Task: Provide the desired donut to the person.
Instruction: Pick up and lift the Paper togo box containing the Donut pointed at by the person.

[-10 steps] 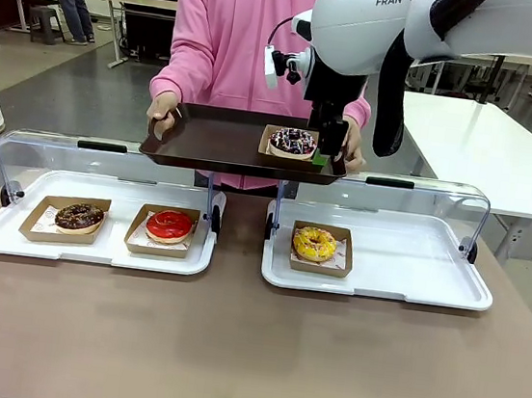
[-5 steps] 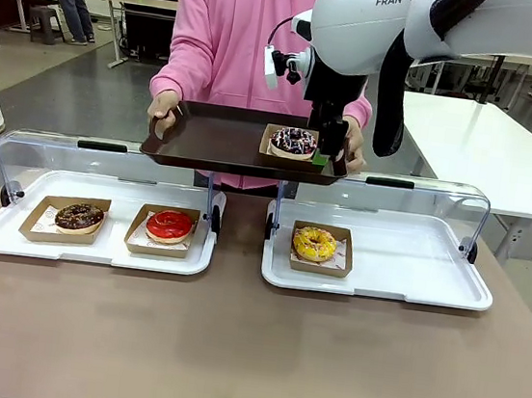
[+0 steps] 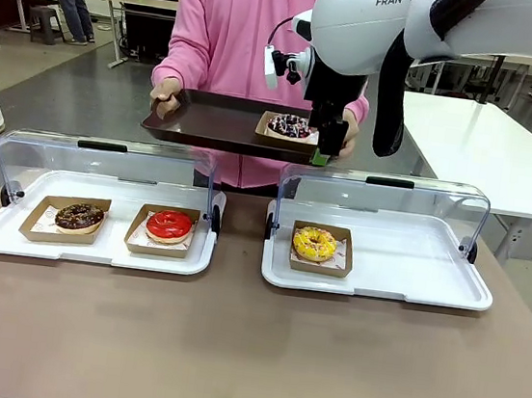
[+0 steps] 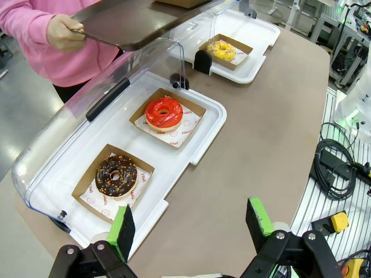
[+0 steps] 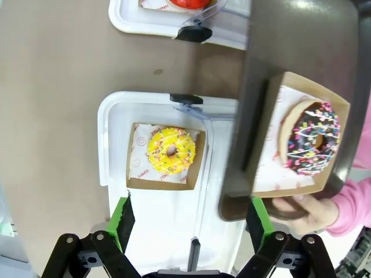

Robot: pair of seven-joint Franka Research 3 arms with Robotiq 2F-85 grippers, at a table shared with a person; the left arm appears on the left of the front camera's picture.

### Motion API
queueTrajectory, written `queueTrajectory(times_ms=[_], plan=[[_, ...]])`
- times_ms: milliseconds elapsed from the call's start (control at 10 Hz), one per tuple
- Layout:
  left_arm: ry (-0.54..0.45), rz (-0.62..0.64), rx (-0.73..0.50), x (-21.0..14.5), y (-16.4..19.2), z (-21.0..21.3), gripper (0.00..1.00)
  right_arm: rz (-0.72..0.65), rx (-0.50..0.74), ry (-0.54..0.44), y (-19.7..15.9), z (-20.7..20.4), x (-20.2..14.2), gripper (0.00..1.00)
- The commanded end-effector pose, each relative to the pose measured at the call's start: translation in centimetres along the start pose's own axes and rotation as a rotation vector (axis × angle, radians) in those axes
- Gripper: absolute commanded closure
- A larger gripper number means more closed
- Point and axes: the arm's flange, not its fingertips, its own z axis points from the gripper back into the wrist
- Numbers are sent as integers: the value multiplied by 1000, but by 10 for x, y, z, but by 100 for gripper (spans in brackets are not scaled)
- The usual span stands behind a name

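Across the brown table [image 3: 228, 350], the person [image 3: 230, 20] holds a dark tray [image 3: 208, 119] carrying the sprinkled donut [image 3: 291, 124]. The right gripper [image 5: 190, 223] hangs open beside it, possibly touching the tray's edge; the left gripper [image 4: 191, 226] gapes empty.

The right arm [image 3: 462, 29], in the upper right of the front view, has a smooth, rounded white shell with the grey letters "FRA" on it. A thick black cable sleeve [image 3: 391, 88] runs along it. A small white camera box [image 3: 273, 64] with a thin black cable sits beside the black wrist part. The left claw [image 4: 191, 223] and the right claw [image 5: 190, 223], at the bottom edge of each wrist view, have black links with silver screws and bright green pads [image 4: 124, 231]. The person [image 3: 230, 20] wears a plain pink sweatshirt with long sleeves.
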Motion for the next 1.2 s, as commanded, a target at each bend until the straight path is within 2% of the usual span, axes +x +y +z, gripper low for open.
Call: queueTrajectory(times_ms=[0,100,400,600,800,1100], plan=[[-17,-15,-9,-2,2,1,0,0,0,0,0,0,0,0],[-17,-15,-9,-2,2,1,0,-68,-59,-44,3,12,-26,0],[-17,-15,-9,-2,2,1,0,-129,1,-317,35,51,-146,0],[-17,-15,-9,-2,2,1,0,-178,-7,-470,69,53,-201,0],[-17,-15,-9,-2,2,1,0,-238,-53,-598,107,42,-232,0],[-17,-15,-9,-2,2,1,0,-399,-96,-681,147,34,-259,0]])
